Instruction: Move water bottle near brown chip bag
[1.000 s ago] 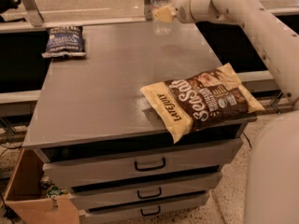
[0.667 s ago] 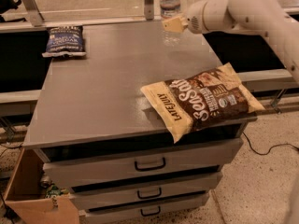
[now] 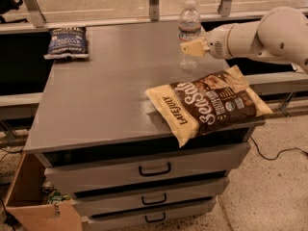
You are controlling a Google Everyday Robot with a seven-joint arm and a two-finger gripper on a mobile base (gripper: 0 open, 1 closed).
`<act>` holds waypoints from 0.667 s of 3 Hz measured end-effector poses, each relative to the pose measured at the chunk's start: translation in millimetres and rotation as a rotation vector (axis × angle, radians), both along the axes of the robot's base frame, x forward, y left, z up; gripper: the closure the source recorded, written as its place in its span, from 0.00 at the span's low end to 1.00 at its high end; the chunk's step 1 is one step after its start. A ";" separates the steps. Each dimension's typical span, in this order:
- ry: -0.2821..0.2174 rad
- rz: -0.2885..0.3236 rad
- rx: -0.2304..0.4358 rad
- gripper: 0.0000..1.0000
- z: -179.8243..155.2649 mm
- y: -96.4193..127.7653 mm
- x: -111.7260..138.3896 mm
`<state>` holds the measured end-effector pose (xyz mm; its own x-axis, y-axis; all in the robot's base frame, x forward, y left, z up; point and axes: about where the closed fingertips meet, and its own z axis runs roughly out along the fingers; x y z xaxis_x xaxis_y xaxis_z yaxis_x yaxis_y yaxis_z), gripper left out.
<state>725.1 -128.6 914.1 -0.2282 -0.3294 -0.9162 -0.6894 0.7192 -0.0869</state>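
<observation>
The water bottle is clear with a white cap and stands upright at the back right of the grey table top. My gripper reaches in from the right and is shut on the bottle's middle; one cream finger shows in front of it. The bottle's base is at or just above the table. The brown chip bag with "Sea Salt" lettering lies flat at the table's front right corner, overhanging the edge. The bottle is a short way behind the bag.
A small dark blue chip bag lies at the table's back left corner. Drawers are below the top. An open cardboard box stands on the floor at the lower left. Metal rail posts run behind the table.
My gripper has carried the water bottle from the table's back edge to the right and forward, closer to the brown chip bag. The bags have not moved.
</observation>
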 end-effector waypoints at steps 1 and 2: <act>0.013 -0.011 0.014 1.00 -8.0 -14.9 -20.2; 0.012 -0.024 0.031 1.00 -7.7 -27.5 -34.0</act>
